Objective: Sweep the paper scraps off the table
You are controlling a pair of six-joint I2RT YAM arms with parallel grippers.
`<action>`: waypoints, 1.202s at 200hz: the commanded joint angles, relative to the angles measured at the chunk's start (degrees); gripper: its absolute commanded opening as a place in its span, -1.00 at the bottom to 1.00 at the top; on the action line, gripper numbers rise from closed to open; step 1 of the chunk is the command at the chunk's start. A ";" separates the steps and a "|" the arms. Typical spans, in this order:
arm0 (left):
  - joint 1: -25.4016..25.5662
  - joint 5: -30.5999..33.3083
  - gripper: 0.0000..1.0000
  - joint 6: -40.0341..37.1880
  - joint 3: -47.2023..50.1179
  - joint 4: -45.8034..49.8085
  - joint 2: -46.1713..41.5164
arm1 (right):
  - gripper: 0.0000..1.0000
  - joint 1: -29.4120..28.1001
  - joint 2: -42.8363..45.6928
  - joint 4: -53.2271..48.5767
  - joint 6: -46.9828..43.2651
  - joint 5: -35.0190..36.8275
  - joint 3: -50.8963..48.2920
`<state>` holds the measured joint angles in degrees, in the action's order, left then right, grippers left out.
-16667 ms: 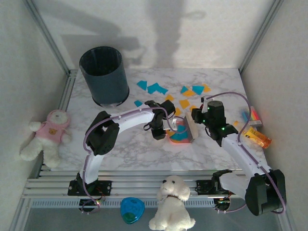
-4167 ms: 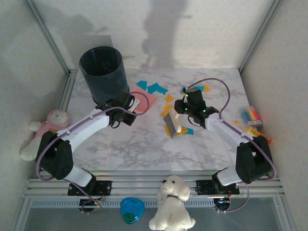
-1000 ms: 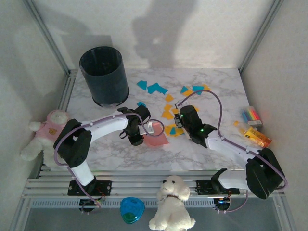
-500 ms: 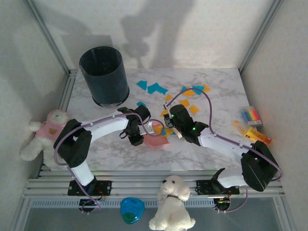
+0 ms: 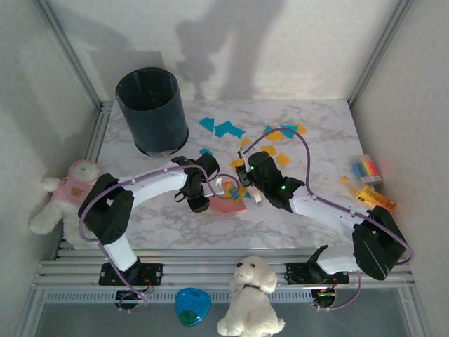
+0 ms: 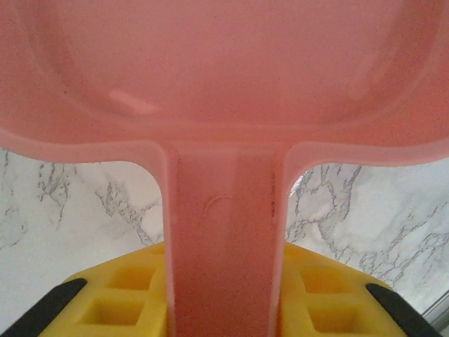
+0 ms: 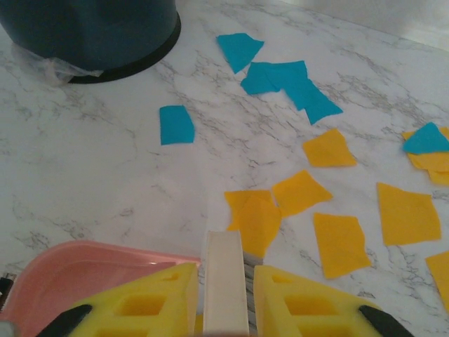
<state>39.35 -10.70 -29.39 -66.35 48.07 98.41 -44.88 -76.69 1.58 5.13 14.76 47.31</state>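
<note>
Top cam's high behind the arm bases (image 5: 130, 272), looking down over the table (image 5: 182, 228). Left wrist cam's jammed against the pink dustpan (image 6: 224, 70); right wrist looks low toward the bin (image 7: 84, 28), same dustpan.

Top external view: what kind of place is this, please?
Probably a robot lab test cell: a table edged by a metal rail frame, plain white walls, and paper scraps scattered for sweeping.
</note>
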 commanded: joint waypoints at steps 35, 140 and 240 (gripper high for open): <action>0.69 1.01 -1.00 0.12 -1.15 1.71 0.90 | -1.00 -0.73 2.97 0.61 3.29 -2.52 0.85; 0.66 1.77 -1.00 0.47 -0.97 1.36 0.55 | -1.00 -0.71 5.11 -1.12 4.74 8.04 -0.40; 0.34 2.26 -1.00 2.01 -1.37 0.97 0.71 | -1.00 -0.73 -0.09 -5.00 3.66 -4.26 3.95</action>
<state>39.44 -10.46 -28.47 -66.35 48.01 98.41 -45.06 -75.64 -2.61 9.15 14.83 48.90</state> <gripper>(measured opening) 0.259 0.261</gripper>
